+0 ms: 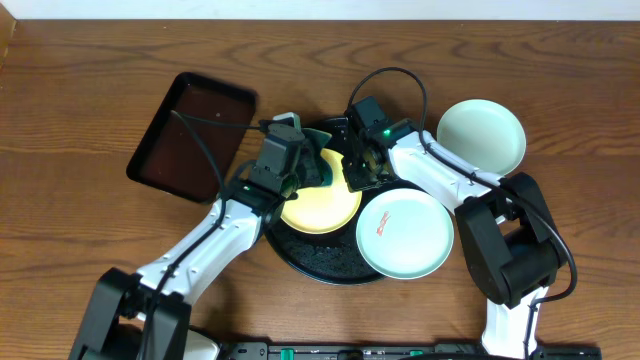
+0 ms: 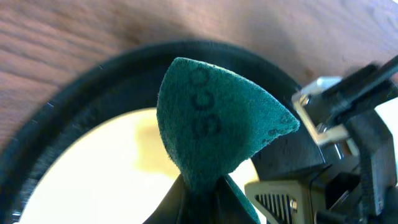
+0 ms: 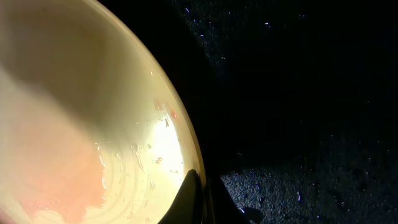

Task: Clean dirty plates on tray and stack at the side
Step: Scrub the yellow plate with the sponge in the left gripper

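Note:
The pale yellow plate lies on the round black tray. My left gripper is shut on a folded green scouring pad, held over the plate's far edge. My right gripper is shut on the yellow plate's rim; wet streaks and a pinkish smear show on the plate. A mint-white plate with a red smear rests on the tray's right edge. Another mint-white plate sits on the table at the right.
A rectangular dark tray lies at the back left on the wooden table. The two arms meet closely over the round tray.

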Motion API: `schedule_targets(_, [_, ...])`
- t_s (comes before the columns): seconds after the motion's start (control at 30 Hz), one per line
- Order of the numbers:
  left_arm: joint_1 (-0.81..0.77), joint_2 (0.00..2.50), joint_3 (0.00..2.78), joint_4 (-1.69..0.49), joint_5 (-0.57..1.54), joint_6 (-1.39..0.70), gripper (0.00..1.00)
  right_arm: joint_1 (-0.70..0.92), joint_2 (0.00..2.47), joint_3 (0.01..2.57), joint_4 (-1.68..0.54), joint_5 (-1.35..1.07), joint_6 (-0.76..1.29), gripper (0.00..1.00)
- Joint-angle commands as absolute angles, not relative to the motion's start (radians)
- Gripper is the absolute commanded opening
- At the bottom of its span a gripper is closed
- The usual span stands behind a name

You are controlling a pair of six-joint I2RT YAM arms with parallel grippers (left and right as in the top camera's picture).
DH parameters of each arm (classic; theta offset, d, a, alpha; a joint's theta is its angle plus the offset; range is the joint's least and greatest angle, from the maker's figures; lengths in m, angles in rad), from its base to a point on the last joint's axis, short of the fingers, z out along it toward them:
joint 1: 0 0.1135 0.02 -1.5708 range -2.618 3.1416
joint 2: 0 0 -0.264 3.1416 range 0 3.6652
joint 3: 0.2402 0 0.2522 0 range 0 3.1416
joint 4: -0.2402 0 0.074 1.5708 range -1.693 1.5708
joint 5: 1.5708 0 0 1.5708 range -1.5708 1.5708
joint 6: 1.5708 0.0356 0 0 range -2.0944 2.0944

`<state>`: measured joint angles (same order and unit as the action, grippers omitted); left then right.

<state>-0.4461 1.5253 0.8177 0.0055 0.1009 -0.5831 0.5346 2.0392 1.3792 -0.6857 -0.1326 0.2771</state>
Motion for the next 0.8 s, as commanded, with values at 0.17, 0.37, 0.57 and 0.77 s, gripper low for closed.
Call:
schedule_targets(0.17, [-0.444, 1.681, 0.809, 0.032, 0.077, -0.601, 0.08, 0.525, 2.054, 1.378, -0.688, -0.080, 0.269, 0.01])
schedule_targets(0.37, [-0.443, 1.719, 0.809, 0.022, -0.102, -0.495, 0.07, 0.525, 2.054, 1.378, -0.690, -0.080, 0.268, 0.01])
schedule_targets(0.57, [-0.443, 1.682, 0.810, -0.060, -0.366, -0.437, 0.07, 0.525, 2.054, 1.378, -0.693, -0.079, 0.268, 0.01])
schedule_targets(0.77, [-0.443, 1.601, 0.810, -0.120, -0.586, -0.377, 0.08, 0.525, 2.054, 1.378, -0.692, -0.079, 0.268, 0.01])
